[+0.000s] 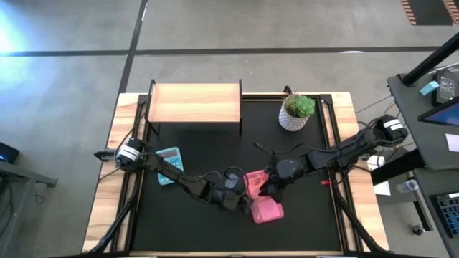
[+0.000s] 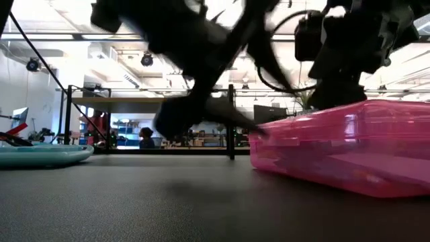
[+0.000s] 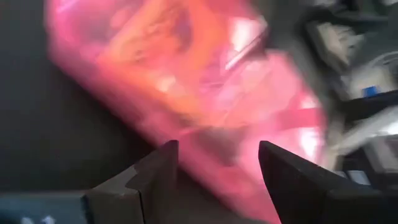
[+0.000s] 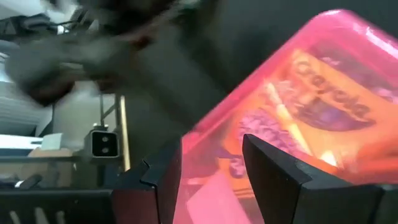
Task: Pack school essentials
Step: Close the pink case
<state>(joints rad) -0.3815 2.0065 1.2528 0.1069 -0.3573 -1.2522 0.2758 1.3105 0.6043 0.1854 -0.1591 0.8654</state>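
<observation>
A pink see-through case [image 1: 264, 199] lies flat on the black mat near the table's middle, also showing in the low view [image 2: 349, 151]. Through its wall the right wrist view shows an orange-and-yellow crayon box [image 4: 329, 118] and other small pieces I cannot make out. My left gripper [image 1: 231, 199] is open at the case's left side, and its wrist view [image 3: 217, 165] shows the blurred case [image 3: 186, 81] just ahead. My right gripper [image 1: 271, 188] is open over the case's far right part, with its fingers [image 4: 211, 180] on either side of a case edge [image 4: 205, 155]. My left gripper comes at the case [image 3: 205, 137] low from the table's left with open fingers; blur hides whether they touch it. My right gripper comes from the table's right, slanting down, its open fingers astride the case's edge [image 4: 211, 149]; whether they touch it I cannot tell. The case lies on the mat.
A teal calculator [image 1: 169, 165] lies on the mat under the left arm. A potted green plant [image 1: 296, 111] stands at the far right, and a wooden shelf [image 1: 193, 103] at the far left. A small red thing [image 1: 326, 182] lies near the mat's right edge.
</observation>
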